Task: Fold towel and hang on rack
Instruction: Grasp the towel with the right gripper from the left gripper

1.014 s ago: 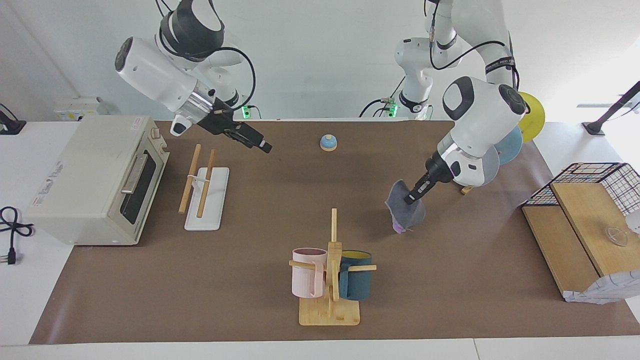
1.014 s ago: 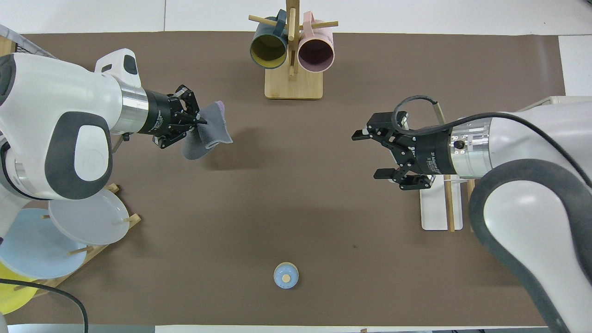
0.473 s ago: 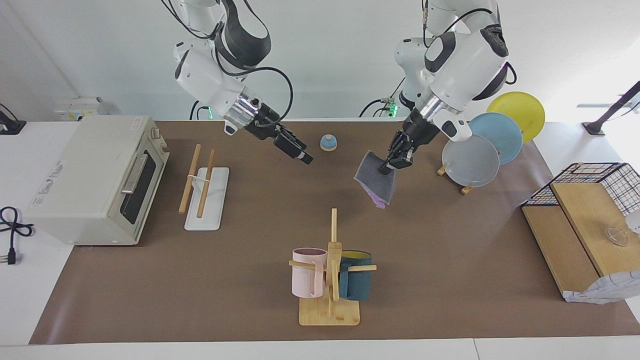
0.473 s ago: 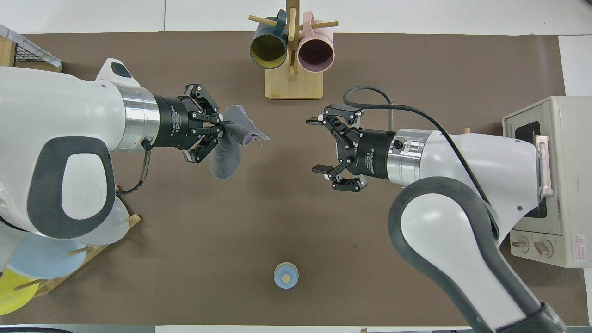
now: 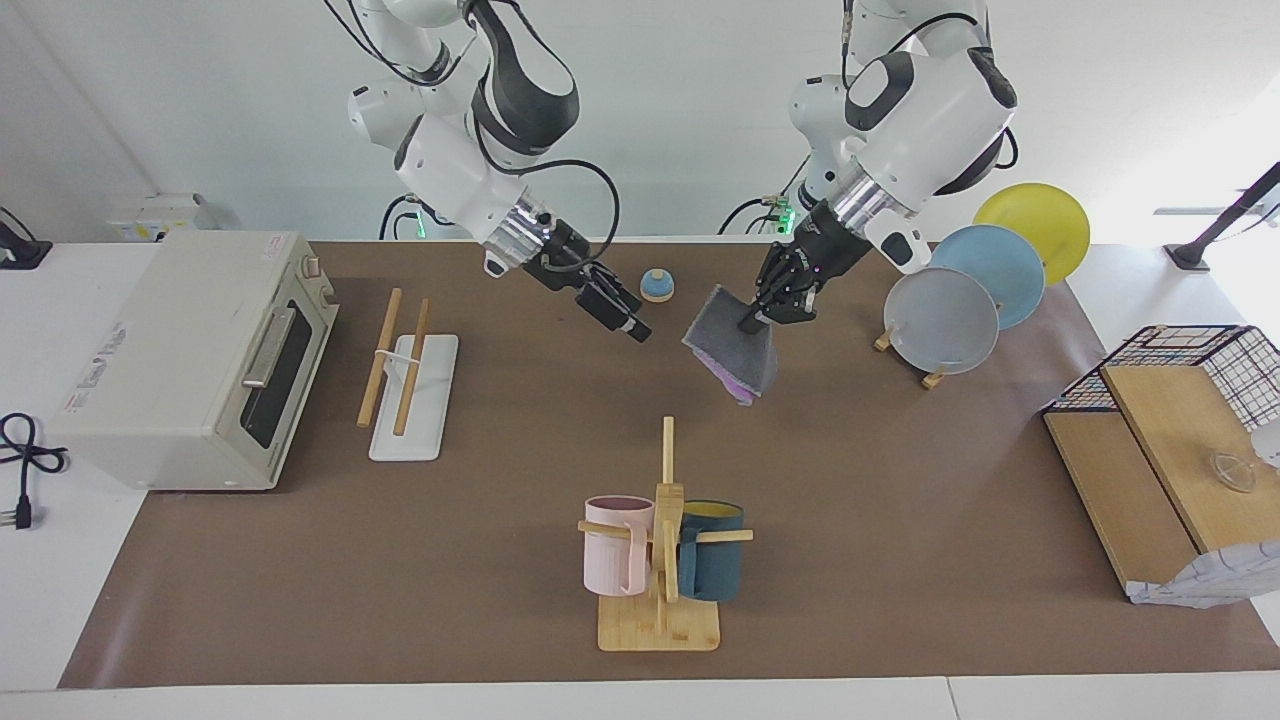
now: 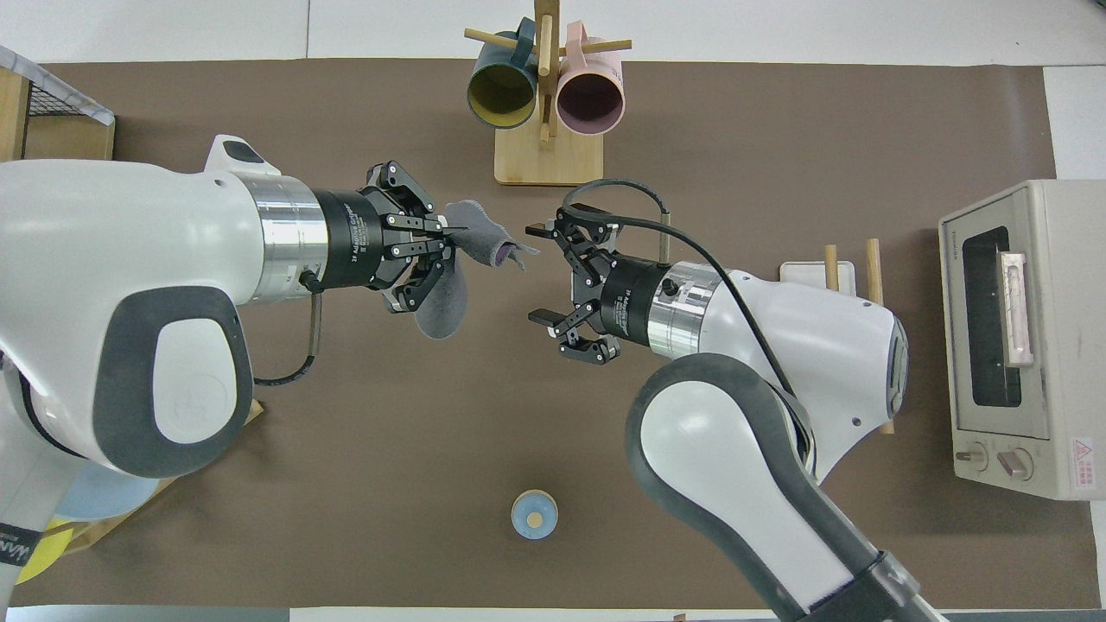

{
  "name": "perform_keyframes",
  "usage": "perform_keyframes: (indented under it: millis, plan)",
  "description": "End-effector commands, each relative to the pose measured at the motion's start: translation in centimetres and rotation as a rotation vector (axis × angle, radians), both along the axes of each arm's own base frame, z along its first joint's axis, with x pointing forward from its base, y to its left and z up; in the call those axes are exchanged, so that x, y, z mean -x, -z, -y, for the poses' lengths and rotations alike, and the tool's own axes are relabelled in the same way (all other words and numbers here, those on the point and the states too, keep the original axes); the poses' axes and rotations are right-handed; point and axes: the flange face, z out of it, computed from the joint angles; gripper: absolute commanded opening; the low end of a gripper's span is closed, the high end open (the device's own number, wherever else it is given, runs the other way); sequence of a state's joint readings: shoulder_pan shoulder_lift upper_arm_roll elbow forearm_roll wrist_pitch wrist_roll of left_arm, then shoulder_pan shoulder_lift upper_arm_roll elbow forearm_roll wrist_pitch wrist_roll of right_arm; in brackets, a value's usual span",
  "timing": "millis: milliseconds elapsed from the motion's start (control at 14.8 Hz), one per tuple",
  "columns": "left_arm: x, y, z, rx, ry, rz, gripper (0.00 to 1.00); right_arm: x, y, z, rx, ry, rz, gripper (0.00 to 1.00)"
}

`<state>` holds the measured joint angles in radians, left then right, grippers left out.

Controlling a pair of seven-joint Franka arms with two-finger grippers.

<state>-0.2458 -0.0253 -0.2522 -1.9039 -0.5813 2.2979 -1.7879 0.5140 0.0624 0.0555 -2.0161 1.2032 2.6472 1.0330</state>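
Above the middle of the surface [image 5: 900,560], your left gripper [image 5: 752,322] has its fingers pinched together on the towel [image 5: 735,350], which hangs clear of the brown mat with its grey face out and a strip of purple showing along the lower edge. In the overhead view the towel [image 6: 449,289] droops from the left gripper [image 6: 445,246] in loose folds, one corner pointing toward your right gripper [image 6: 540,276].

Your right gripper [image 5: 632,328] hovers in the air just beside the towel, fingers spread wide with nothing between them. It looks apart from the cloth, though from the facing view you cannot be sure how close the tips are.

You will find the rack [image 5: 405,375] standing toward the right arm's end of the surface, just beside the toaster oven [image 5: 190,355], its two wooden rods bare. The mug tree [image 5: 665,550] with its pink and blue mugs stands by the edge farthest from the robots, at mid length. The small blue bell [image 5: 657,286] sits near the robots' edge, and the plate stand [image 5: 960,300] is toward the left arm's end.
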Motion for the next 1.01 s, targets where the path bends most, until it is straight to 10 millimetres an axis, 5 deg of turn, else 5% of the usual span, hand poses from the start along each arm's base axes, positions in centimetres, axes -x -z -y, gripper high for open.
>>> perform_keyframes:
  millis: [0, 203, 338, 473, 608, 743, 811, 946]
  plan:
    - [1.7, 0.3, -0.4, 0.015, -0.046, -0.001, 0.0, -1.0, -1.1, -0.1, -0.05, 0.055, -0.034, 1.0]
    - [1.6, 0.3, -0.4, 0.021, -0.064, -0.007, 0.0, -0.9, -1.2, -0.5, -0.047, 0.048, -0.027, 1.0]
    - [1.6, 0.2, -0.4, 0.022, -0.068, -0.008, 0.0, -1.0, -1.2, -0.5, -0.036, 0.041, -0.008, 0.78]
    - [1.6, 0.2, -0.4, 0.024, -0.074, -0.012, 0.0, -2.1, -0.9, -2.1, -0.03, 0.037, 0.017, 0.73]
    - [1.6, 0.3, -0.4, 0.024, -0.078, -0.016, 0.0, -2.6, -1.0, -2.8, -0.035, 0.03, 0.026, 0.52]
    - [1.6, 0.2, -0.4, 0.025, -0.079, -0.016, 0.0, -2.9, -1.0, -2.4, -0.036, 0.031, 0.022, 0.08]
    - [1.6, 0.2, -0.4, 0.025, -0.08, -0.019, 0.0, -2.9, -1.1, -2.4, -0.037, 0.032, 0.025, 0.0]
    - [1.6, 0.2, -0.4, 0.026, -0.083, -0.02, 0.0, -3.1, -1.2, -2.2, -0.039, 0.035, 0.025, 0.0]
